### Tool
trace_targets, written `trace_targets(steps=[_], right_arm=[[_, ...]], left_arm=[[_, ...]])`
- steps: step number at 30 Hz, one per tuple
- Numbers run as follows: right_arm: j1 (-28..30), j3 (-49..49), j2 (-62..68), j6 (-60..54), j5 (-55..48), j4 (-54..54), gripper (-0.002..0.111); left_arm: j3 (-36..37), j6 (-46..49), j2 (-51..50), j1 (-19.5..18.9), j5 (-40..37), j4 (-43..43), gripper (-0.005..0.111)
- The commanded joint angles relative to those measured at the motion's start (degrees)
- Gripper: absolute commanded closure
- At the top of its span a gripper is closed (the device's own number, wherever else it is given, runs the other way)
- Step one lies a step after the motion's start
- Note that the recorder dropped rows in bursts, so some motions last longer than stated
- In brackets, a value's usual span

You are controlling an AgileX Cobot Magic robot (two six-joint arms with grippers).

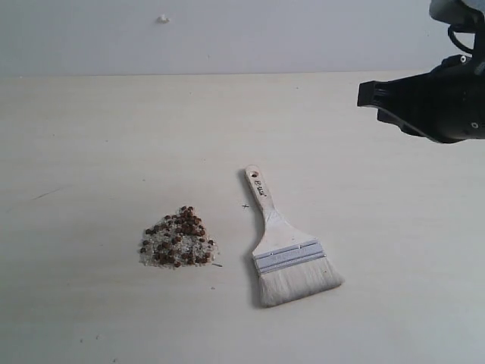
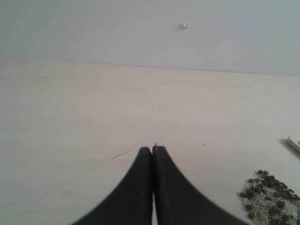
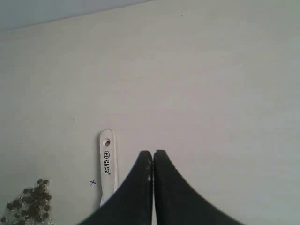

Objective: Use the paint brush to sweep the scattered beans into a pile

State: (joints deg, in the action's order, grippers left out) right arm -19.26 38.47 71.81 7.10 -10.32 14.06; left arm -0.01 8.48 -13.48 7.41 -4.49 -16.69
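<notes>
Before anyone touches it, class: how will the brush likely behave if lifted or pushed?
The brush probably lifts stiffly: its wooden handle looks rigid. Its splayed white bristles would likely bend when pushed. Lying flat, it should slide rather than roll.

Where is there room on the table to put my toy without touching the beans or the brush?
The table is bare everywhere left of the pile, and all along the far side between the paint brush handle and the wall. Right of the brush is bare too. Only the strip between pile and brush is tight.
</notes>
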Motion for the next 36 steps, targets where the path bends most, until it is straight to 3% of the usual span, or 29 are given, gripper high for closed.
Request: trace_targets(steps=[1,13,21,28,36], right_arm=[[-0.06,-0.36,-0.76,0.13,0.05,-0.45,0.108],[-0.06,-0.96,-1.53,-3.89,1.84,-1.05,0.108],[0.48,-13.46,-24.58,-18.96,3.69,-0.8,0.108],[8.44,-26.13,-48.16,-19.06,4.53,-0.74,0.108],[20.44,-35.84,-61.36,-19.06,4.62,-1.1,0.108]], left_arm=[[0.01,0.23,0.15,-0.14,0.02,0.02,0.107],[0.01,0.23,0.15,-0.14,0.02,0.02,0.107],[0.01,0.23,0.15,-0.14,0.02,0.02,0.107],[0.01,0.23,0.15,-0.14,0.02,0.02,0.107],[0.01,0.23,0.15,-0.14,0.02,0.02,0.107]])
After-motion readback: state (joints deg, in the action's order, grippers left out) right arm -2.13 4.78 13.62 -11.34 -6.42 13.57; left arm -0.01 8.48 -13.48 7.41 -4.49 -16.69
